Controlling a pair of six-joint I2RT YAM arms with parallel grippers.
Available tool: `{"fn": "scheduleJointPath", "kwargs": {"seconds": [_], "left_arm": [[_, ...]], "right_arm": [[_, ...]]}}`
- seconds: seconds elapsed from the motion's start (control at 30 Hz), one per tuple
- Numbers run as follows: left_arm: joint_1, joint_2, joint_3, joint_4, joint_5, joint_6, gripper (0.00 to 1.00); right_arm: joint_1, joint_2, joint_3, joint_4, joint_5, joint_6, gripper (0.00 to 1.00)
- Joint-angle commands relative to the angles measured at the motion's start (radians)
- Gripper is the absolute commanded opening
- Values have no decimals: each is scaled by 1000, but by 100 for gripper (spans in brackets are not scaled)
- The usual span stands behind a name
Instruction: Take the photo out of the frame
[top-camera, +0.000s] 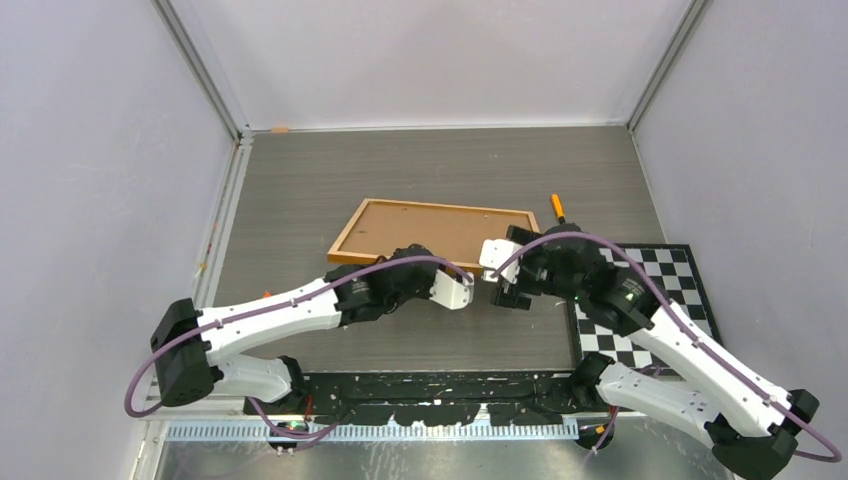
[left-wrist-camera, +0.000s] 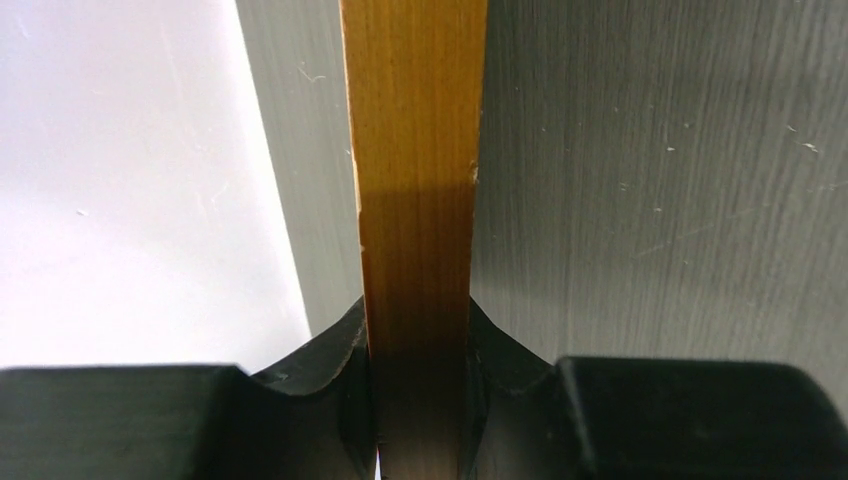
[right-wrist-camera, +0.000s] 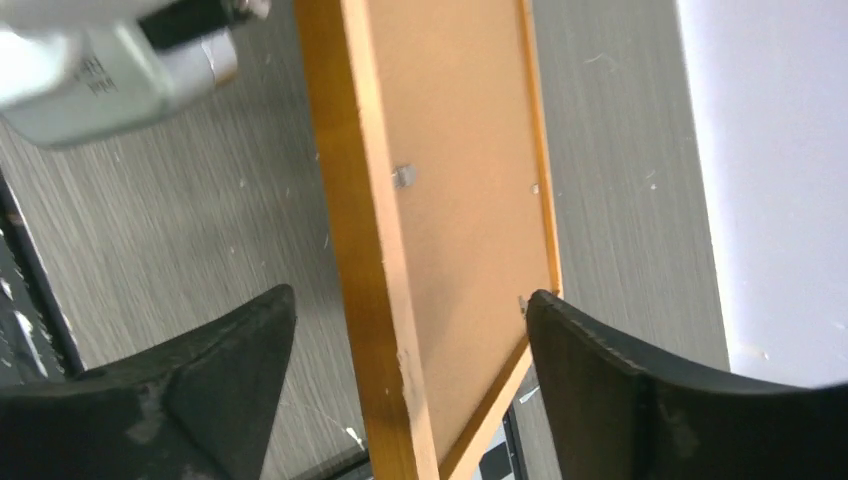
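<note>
Top view: frame (top-camera: 430, 228) is held up above mid-bench (top-camera: 330, 170), plain brown board back up, thin orange-brown border all round. Its near long edge is tucked under the two wrists. L gripper (top-camera: 462, 290) and R gripper (top-camera: 505, 275) meet at that edge, close together. Checkered mat (top-camera: 690, 290) lies to the R, just beside the R arm. Small orange-handled tool (top-camera: 557, 207) lies off the frame's far R corner.

L wrist view: L gripper (left-wrist-camera: 420, 340) is clamped on the frame's wooden edge (left-wrist-camera: 420, 150), both black fingers (left-wrist-camera: 330, 380) pressed against the strip, no gap.

R wrist view: R gripper (right-wrist-camera: 410, 300) is spread wide, one finger either side of the frame (right-wrist-camera: 450, 200). Frame is seen edge-on w/ board back facing the R finger; that tip is right at the corner, contact can't be told. Small metal tab (right-wrist-camera: 403, 176) sits on the board. L arm's pale housing (right-wrist-camera: 100, 70) shows top L.
</note>
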Motion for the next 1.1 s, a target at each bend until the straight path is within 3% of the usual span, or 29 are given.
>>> {"fn": "scheduleJointPath", "kwargs": {"seconds": [0.0,0.13,0.67,1.07], "left_arm": [[40,-11,155,-279,150,-136,0],[80,33,307,-423,234,-209,0],[224,240,775,-820,500,-449,0],[529,580,1230,-1092,896,-691,0]], "right_arm": [[6,-3,164,-11,19,184,93],[5,-17,261,-27,66,269,99],[-77,-50,372,-1,327,410,100],[-100,-49,324,-35,326,396,100]]}}
